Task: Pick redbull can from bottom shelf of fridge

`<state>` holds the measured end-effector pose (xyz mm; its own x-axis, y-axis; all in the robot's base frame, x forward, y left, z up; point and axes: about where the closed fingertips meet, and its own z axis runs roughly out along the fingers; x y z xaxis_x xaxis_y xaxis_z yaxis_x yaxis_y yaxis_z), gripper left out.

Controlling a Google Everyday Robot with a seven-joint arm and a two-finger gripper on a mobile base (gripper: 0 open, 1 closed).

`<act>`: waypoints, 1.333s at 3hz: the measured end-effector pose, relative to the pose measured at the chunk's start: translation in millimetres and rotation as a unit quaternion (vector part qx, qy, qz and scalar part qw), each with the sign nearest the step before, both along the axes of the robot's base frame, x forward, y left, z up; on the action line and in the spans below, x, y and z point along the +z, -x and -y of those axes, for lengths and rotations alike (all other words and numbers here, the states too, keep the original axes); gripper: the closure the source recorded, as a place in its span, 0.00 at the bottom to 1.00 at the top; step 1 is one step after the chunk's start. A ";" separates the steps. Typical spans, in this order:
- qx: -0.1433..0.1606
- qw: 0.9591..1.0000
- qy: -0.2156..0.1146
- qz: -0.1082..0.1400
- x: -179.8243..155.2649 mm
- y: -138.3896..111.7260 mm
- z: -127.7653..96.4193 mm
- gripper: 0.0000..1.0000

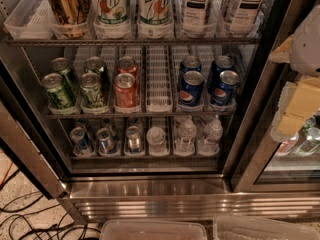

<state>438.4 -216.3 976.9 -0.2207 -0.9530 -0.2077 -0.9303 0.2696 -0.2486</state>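
Observation:
The fridge point(150, 189) stands open in front of me, with its ribbed metal base low in the view. On the bottom shelf point(145, 156), three slim blue-and-silver redbull cans stand in the left lanes: one at the far left point(80, 140), one beside it point(106, 140) and one further right point(133, 138). More cans show behind them. Small clear water bottles point(186, 134) fill the right lanes. My gripper point(295, 109), white and pale yellow, is at the right edge of the view, outside the fridge, well right of and above the redbull cans. It holds nothing that I can see.
The middle rack bears green cans point(57, 90), red cans point(125, 86) and blue Pepsi cans point(191, 86). The top rack holds 7up cans point(112, 6) and tea bottles point(197, 4). Two clear bins point(152, 230) sit below. Cables point(30, 219) lie on the floor at left.

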 end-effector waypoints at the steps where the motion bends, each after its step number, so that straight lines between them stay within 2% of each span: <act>1: 0.000 1.000 0.000 0.000 0.0 0.0 0.0 0.00; 2: -0.002 1.000 -0.018 0.004 -2.8 -0.3 -10.2 0.00; 3: -0.004 0.998 -0.067 0.012 -11.0 4.6 -41.6 0.00; 4: -0.023 0.989 -0.147 0.021 -25.8 19.6 -85.8 0.00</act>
